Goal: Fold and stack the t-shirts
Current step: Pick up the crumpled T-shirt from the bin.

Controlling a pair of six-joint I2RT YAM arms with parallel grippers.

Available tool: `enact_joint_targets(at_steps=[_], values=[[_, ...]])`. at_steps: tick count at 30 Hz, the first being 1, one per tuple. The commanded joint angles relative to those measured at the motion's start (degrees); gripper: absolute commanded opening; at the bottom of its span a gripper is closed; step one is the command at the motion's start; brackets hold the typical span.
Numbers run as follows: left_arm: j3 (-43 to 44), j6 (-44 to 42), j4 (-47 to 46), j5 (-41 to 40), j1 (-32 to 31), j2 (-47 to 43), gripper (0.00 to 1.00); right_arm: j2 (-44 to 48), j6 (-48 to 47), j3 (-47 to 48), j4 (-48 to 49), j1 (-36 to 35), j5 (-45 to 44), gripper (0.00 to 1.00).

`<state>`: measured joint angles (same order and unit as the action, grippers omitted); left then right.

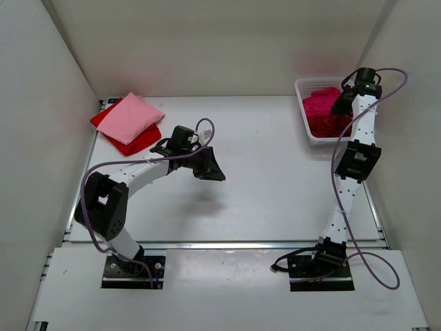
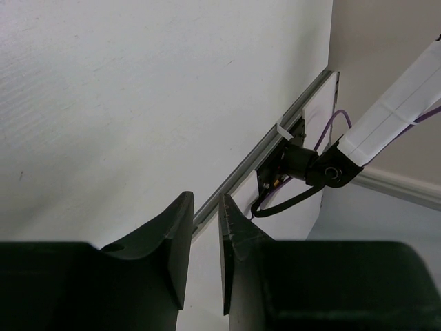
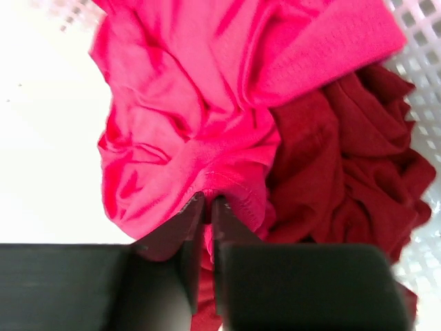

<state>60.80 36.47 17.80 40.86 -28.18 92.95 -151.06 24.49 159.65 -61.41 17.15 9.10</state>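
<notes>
A folded light pink t-shirt (image 1: pixel 133 117) lies on a folded bright red t-shirt (image 1: pixel 140 142) at the table's back left. A crumpled magenta t-shirt (image 3: pixel 186 103) and a dark red t-shirt (image 3: pixel 337 179) fill the white lattice basket (image 1: pixel 303 86) at the back right. My right gripper (image 3: pixel 208 201) reaches down into the basket, shut on a fold of the magenta t-shirt (image 1: pixel 318 102). The dark red t-shirt (image 1: pixel 329 125) lies beside it, untouched. My left gripper (image 1: pixel 210 169) hangs over the middle of the table. Its fingers (image 2: pixel 207 207) stand slightly apart with nothing between them.
White walls close in the table on the left, back and right. The right arm's base and purple cable (image 2: pixel 331 131) show in the left wrist view beyond a metal rail (image 2: pixel 269 148). The basket wall (image 3: pixel 420 27) stands at the right of the right wrist view.
</notes>
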Motion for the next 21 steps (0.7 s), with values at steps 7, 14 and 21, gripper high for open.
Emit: enact_joint_targets(at_steps=[7,14,21], values=[[7.1,-1.8,3.6,-1.5,-0.4,-0.8,0.32,14.0,1.8,1.6,9.0,-0.6,0.7,0.00],[17.9,4.1,3.2,-5.2,1.5,-0.2,0.36,27.9,0.0,2.0,9.8,0.2,4.8,0.00],[13.2,15.5,-4.0,-4.3,7.4,-8.5,0.40,41.2,-0.1,0.4,9.1,1.5,14.3,0.00]])
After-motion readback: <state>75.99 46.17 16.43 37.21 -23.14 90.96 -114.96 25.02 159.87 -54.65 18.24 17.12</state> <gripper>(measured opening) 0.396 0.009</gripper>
